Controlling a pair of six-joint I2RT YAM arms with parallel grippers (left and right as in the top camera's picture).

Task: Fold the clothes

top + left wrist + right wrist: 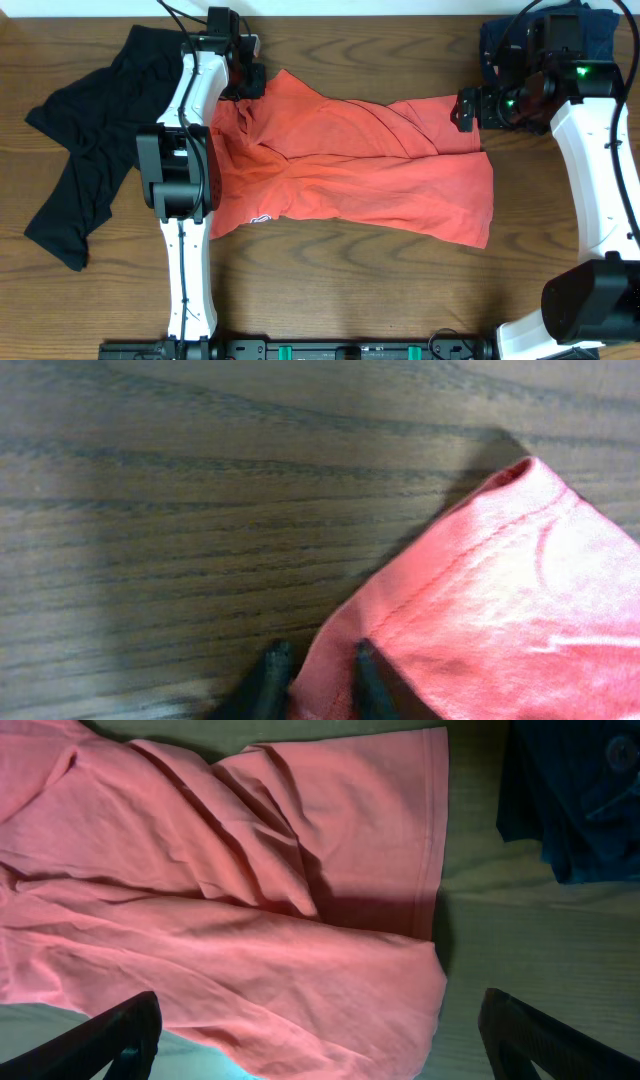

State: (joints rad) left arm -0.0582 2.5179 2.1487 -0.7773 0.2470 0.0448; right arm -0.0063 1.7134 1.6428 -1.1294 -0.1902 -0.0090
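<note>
Black garment (pixel 75 170) lies crumpled at far left. Left fingers (pixel 246 82) are narrow, pinching the far-left corner of the shirt (pixel 360 175), which sprawls rumpled mid-surface (pixel 350 290). The first fold looks to be starting. Right fingers (pixel 468 108), wide and empty, hover at its right hem; next they likely need a matching pinch there.

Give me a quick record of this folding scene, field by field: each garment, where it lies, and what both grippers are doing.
coral T-shirt: spread mid-table, wrinkled, not yet folded
black garment: crumpled at the table's left side, beside the left arm
navy garment: bunched at the far right corner
left gripper: pinching a stitched edge of the coral T-shirt at its far left end
right gripper: open wide over the shirt's right edge, holding nothing
table: wood grain
</note>
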